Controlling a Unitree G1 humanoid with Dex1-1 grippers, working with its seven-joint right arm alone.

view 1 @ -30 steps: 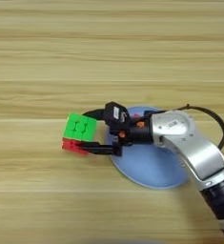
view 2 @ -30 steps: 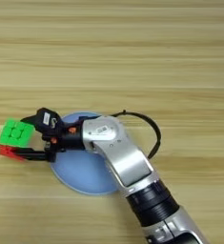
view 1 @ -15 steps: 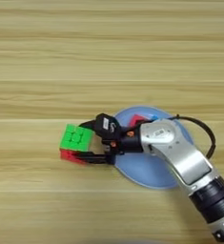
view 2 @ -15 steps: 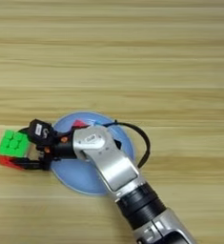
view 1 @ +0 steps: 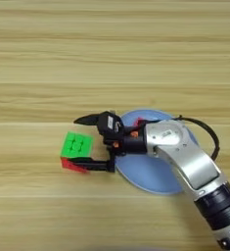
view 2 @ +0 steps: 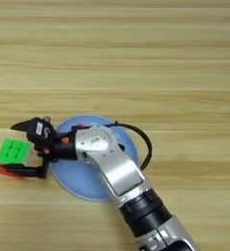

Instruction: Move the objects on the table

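The larger green-and-red puzzle cube [view 1: 76, 151] is being let go just over the light wooden table [view 1: 111, 54], just left of the round pale blue plate [view 1: 150, 171]. The right gripper [view 1: 87, 142] reaches over from the plate side, black fingers apart, lower finger touching the cube's red bottom edge, upper finger clear above it.

bare table [view 1: 111, 49] beyond, puzzle cube [view 1: 76, 149] left, plate [view 1: 155, 174] beneath arm
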